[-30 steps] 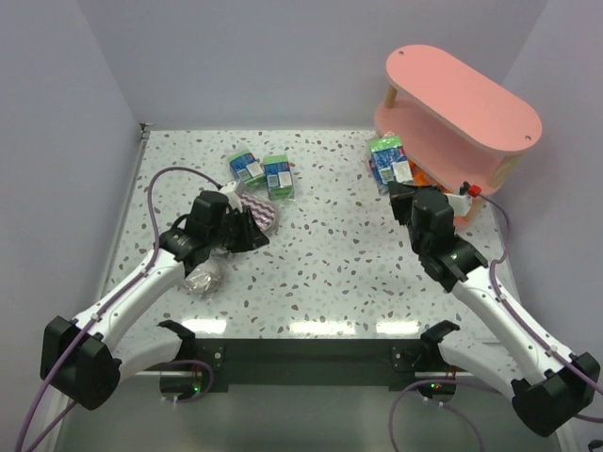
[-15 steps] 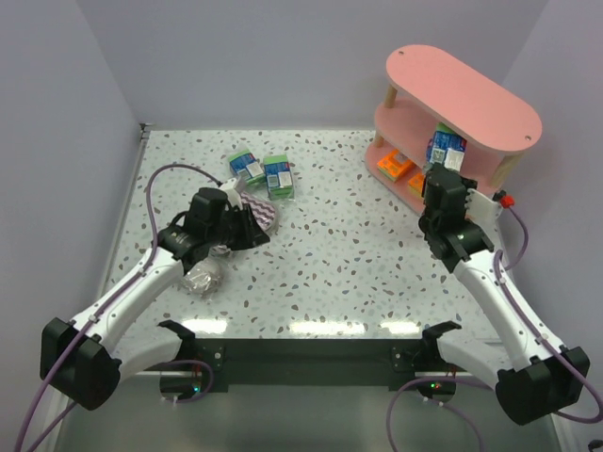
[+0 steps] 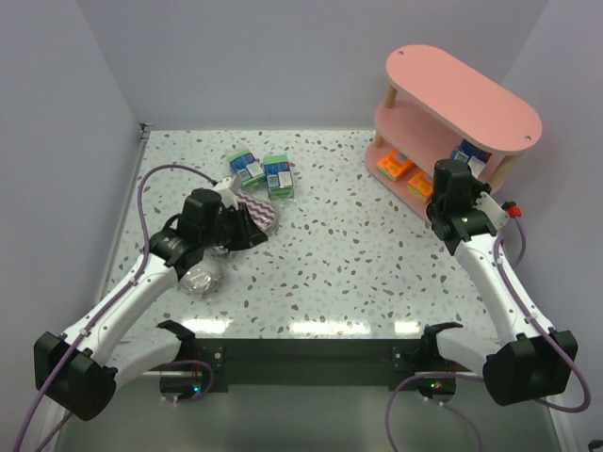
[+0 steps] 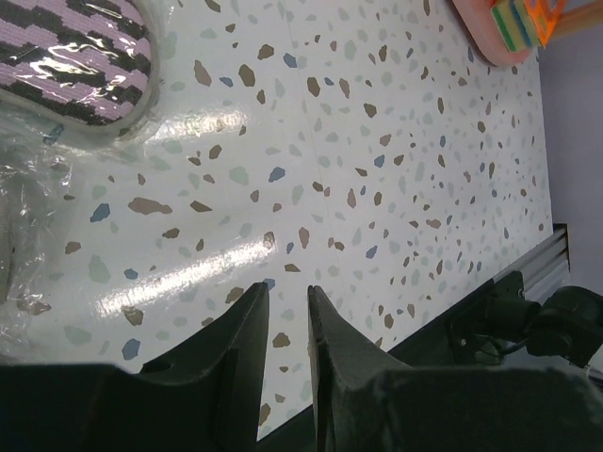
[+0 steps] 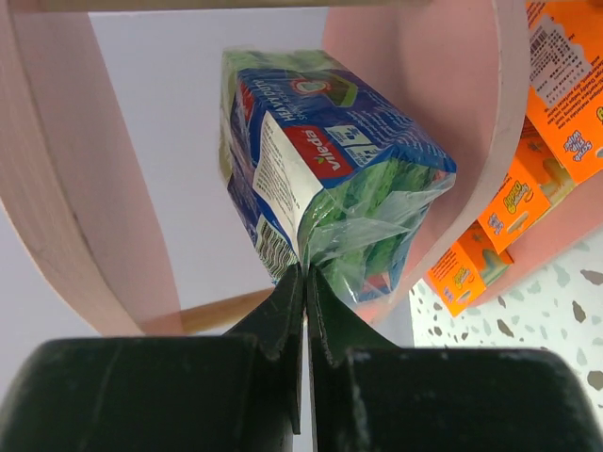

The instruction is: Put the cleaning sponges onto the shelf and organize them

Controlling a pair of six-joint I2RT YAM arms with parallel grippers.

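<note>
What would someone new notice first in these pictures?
The tall pink shelf at the far right stands out first, with the right gripper pinching a green-and-blue pack by its wrap between the upper boards. Orange packs lie on a lower tier; a purple zigzag sponge sits by the left gripper.

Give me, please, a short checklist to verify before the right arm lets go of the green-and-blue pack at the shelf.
1. Grip: right gripper shut on the wrap of the green-and-blue pack: ok.
2. Position: the pack is between two boards of the shelf: ok.
3. Support: the pack rests on a board: cannot tell.
4. Neighbours: orange packs lie apart from it: ok.
5. Other arm: left gripper holds nothing and is away from the shelf: ok.
</note>
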